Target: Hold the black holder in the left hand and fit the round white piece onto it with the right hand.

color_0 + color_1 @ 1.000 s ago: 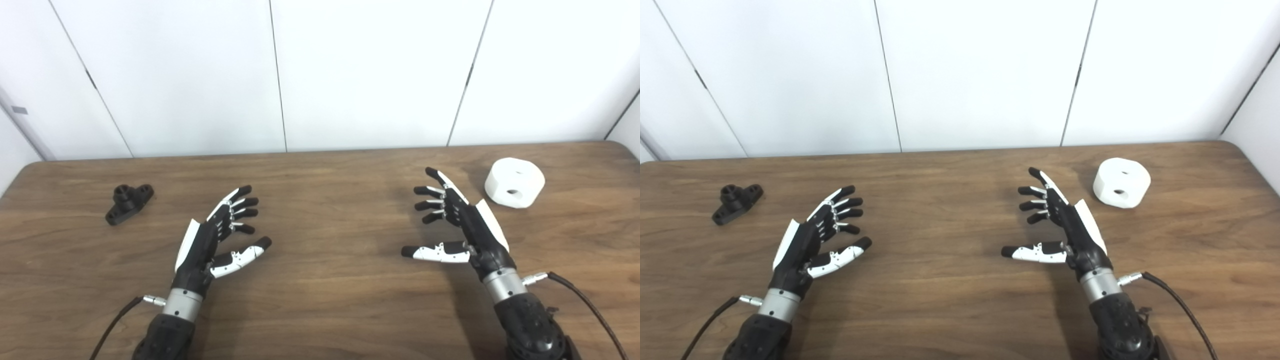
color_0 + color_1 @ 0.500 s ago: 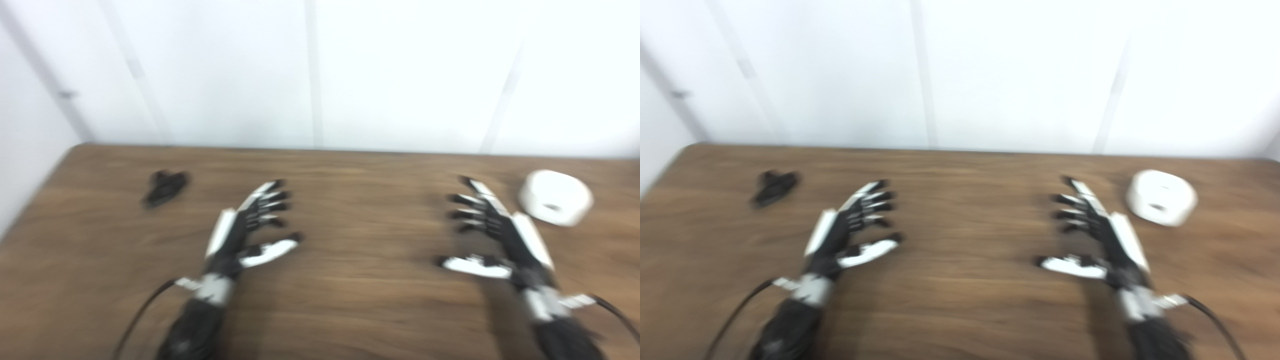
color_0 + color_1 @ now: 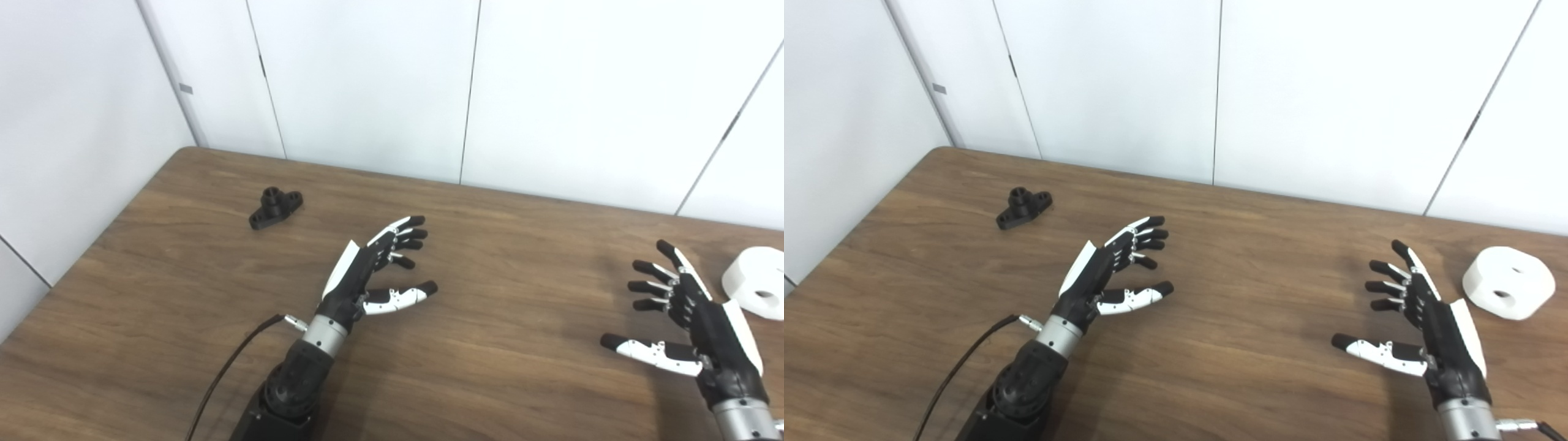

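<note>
The black holder (image 3: 1023, 207) lies alone in the upper left of the frame, near the table's (image 3: 1249, 361) far left corner and well apart from both hands. One left hand (image 3: 1107, 272) hovers mid-frame, fingers spread, grasping nothing; one right hand (image 3: 1421, 318) at lower right is likewise released, palm turned inward. The single round white piece (image 3: 1508, 290) sits just beyond it — whole in the right eye view, cut by the frame's right edge in the left eye view. Between the hands runs a broad stretch of bare wood.
</note>
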You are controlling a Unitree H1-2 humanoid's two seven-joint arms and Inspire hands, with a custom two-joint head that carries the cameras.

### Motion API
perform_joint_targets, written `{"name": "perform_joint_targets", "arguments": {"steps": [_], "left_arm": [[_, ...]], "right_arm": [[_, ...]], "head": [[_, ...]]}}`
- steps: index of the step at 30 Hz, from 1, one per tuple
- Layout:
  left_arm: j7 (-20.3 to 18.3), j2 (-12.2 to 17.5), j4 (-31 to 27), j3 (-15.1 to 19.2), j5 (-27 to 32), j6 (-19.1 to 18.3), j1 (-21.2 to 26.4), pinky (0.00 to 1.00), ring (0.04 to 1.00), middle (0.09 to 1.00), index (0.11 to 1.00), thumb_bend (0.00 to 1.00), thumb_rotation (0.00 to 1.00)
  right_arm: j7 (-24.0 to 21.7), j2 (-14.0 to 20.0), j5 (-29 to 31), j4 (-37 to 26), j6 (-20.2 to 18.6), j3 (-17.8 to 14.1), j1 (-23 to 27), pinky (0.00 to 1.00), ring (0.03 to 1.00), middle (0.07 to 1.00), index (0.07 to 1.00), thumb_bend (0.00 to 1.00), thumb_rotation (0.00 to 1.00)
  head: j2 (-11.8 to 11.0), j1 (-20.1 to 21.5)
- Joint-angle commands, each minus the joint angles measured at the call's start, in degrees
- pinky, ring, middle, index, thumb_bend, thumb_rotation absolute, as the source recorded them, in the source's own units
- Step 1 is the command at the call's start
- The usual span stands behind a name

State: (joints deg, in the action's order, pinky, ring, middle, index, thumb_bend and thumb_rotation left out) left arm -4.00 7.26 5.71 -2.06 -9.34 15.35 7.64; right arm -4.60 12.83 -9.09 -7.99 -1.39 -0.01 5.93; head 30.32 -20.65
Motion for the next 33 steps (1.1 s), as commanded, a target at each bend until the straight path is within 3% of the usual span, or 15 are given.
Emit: {"name": "perform_joint_targets", "arguments": {"steps": [1,11,15,22,33], "left_arm": [[1.1,-1.5,1.2,-0.9,-0.4,0.9,-0.8,0.67,0.802,0.825,0.876,0.65,0.15],[1.2,-1.6,1.9,-0.9,-0.5,0.9,-0.7,0.66,0.796,0.825,0.865,0.64,0.13],[1.9,-1.8,2.8,-1.0,-1.3,2.0,-0.6,0.65,0.786,0.818,0.861,0.65,0.15],[1.9,-2.0,3.3,-1.7,-0.5,2.3,-0.6,0.64,0.795,0.825,0.859,0.64,0.07],[2.1,-2.0,2.7,-1.8,-0.2,1.7,-0.9,0.63,0.796,0.828,0.858,0.64,0.09]], "right_arm": [[0.1,-0.1,0.6,-2.4,0.1,-0.4,1.0,0.64,0.74,0.829,0.96,0.69,0.0],[-0.2,-0.3,1.2,-4.2,-2.4,-0.4,0.5,0.66,0.75,0.837,0.966,0.66,0.0],[-0.2,0.0,1.7,-3.3,-1.2,-0.5,0.4,0.66,0.746,0.845,0.975,0.65,0.0],[0.3,0.8,0.6,-0.9,2.9,-0.2,0.6,0.61,0.741,0.833,0.951,0.67,0.0],[0.2,0.8,-0.1,-1.8,2.8,-0.3,0.5,0.59,0.736,0.825,0.942,0.68,0.0]], "head": [[0.0,-0.1],[-1.4,-1.5],[-2.5,-2.4],[-3.0,-2.6],[-2.8,-2.5]]}}
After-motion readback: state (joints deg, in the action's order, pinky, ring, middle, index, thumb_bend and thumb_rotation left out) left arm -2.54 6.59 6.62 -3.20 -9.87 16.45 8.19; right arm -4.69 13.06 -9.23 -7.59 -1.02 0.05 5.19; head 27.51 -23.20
